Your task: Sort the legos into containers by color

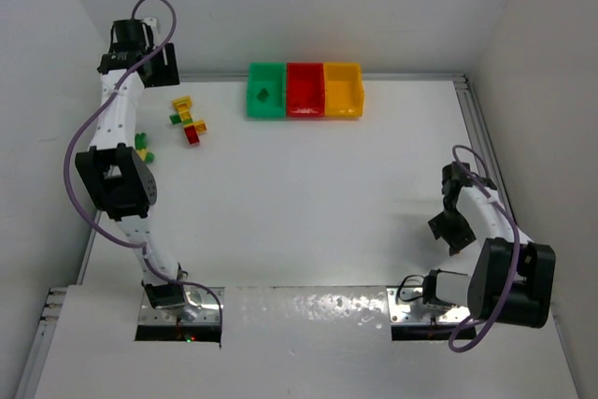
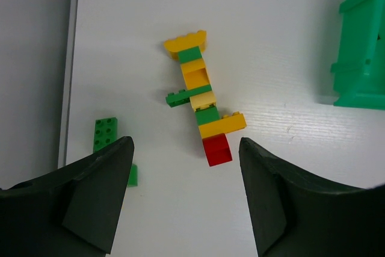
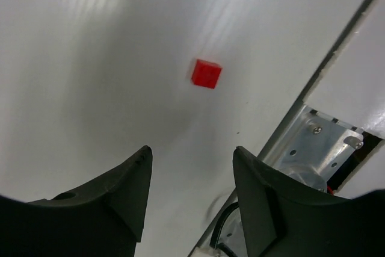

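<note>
- The left tool hangs over the far left part of the white counter, its two dark fingers spread moderately wide with nothing between them.
- Just beyond those fingers lies a stack of legos pressed together in a crooked line: yellow at the far end, then alternating green and yellow pieces, with a red brick at the near end. It rests flat on the counter, apart from both fingers.
- A loose green brick sits to the left of the stack, near the counter's edge rail. A second green piece beside it is partly hidden behind the left finger.
- In the top view, the same cluster of legos lies well to the left of the containers, with a couple of green and yellow pieces close beside the left arm.
- The three containers stand touching in a row at the far edge: green bin, red bin, yellow bin. A darker green shape shows inside the green bin; I cannot tell what it is.
- The right tool hovers low over the right side of the counter, jaws parted and holding nothing.
- A small red brick lies alone on the counter beyond the right tool's fingers, untouched, not far from the metal edge rail.
</note>
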Controlling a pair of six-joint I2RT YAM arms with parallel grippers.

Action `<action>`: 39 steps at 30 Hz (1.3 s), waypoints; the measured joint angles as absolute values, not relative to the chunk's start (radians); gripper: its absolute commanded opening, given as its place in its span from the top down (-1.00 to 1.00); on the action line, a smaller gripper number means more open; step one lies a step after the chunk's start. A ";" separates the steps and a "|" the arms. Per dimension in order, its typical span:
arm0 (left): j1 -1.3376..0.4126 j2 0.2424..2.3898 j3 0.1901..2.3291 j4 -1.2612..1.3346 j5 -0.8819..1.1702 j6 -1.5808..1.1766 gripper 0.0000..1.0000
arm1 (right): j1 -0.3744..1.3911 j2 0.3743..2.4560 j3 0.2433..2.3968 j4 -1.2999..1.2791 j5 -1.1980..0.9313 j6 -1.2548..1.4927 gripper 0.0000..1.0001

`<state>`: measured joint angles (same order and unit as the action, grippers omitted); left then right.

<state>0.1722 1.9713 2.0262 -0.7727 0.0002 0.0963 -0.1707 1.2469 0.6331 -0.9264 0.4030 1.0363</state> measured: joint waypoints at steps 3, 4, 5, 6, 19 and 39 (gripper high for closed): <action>0.172 1.979 2.026 -0.786 0.007 0.096 -0.36 | -0.190 1.230 0.611 -0.929 0.459 1.071 -0.10; 0.172 1.980 2.026 -0.792 0.012 0.096 -0.36 | -0.196 1.224 0.606 -0.929 0.481 1.076 -0.10; 0.172 1.983 2.028 -0.798 0.020 0.094 -0.36 | -0.200 1.218 0.602 -0.929 0.501 1.078 -0.10; 0.173 1.985 2.030 -0.806 0.030 0.092 -0.35 | -0.203 1.214 0.601 -0.929 0.517 1.080 -0.09; 0.237 2.042 2.133 -0.923 0.131 0.117 -0.31 | -0.206 1.163 0.665 -0.975 0.658 1.256 -0.04; 0.237 1.671 1.908 -0.904 0.139 0.305 -0.37 | -0.207 0.991 0.393 -0.793 0.684 1.401 0.31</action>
